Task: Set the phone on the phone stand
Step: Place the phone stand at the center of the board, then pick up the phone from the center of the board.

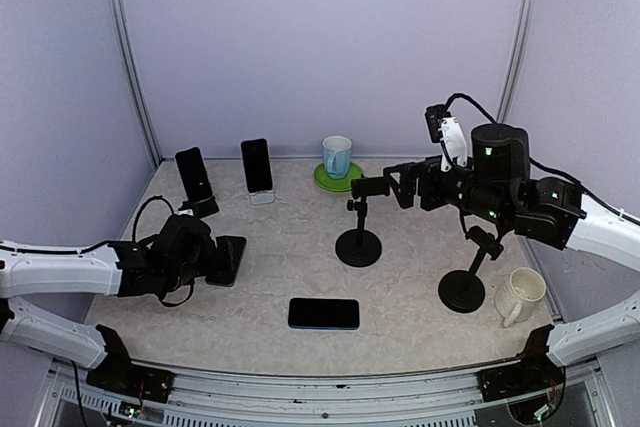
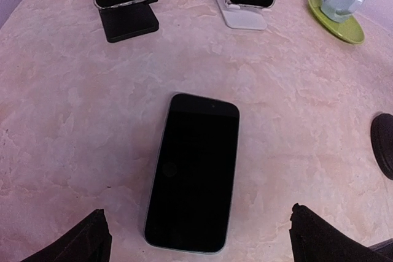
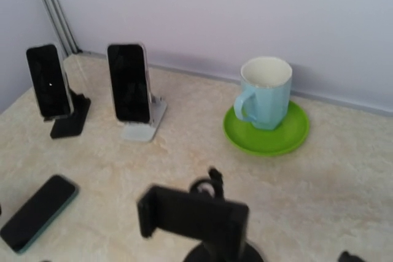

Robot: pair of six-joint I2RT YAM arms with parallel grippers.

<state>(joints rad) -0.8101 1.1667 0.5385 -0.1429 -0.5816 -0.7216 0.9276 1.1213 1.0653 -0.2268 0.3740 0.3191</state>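
A black phone [image 2: 193, 173] lies flat, screen up, on the table [image 1: 300, 247]; it also shows as the phone [image 1: 226, 258] [image 3: 37, 213]. My left gripper [image 2: 196, 246] [image 1: 205, 255] hovers open just above the phone's near end, with one finger [image 2: 83, 243] on each side and not touching it. A second black phone [image 1: 323, 313] lies flat near the front edge. An empty black clamp stand [image 1: 359, 237] [image 3: 195, 218] is at centre. My right gripper [image 1: 396, 185] stands open just right of the stand's clamp head, holding nothing.
Two phones stand upright at the back left, one on a black stand [image 1: 195, 179] [image 2: 126, 23], one on a white stand [image 1: 258, 169] [image 2: 244, 13]. A blue mug on a green saucer [image 1: 338, 159] [image 3: 265, 99] is at the back centre; another black stand [image 1: 466, 282] and a cream mug [image 1: 520, 295] are on the right.
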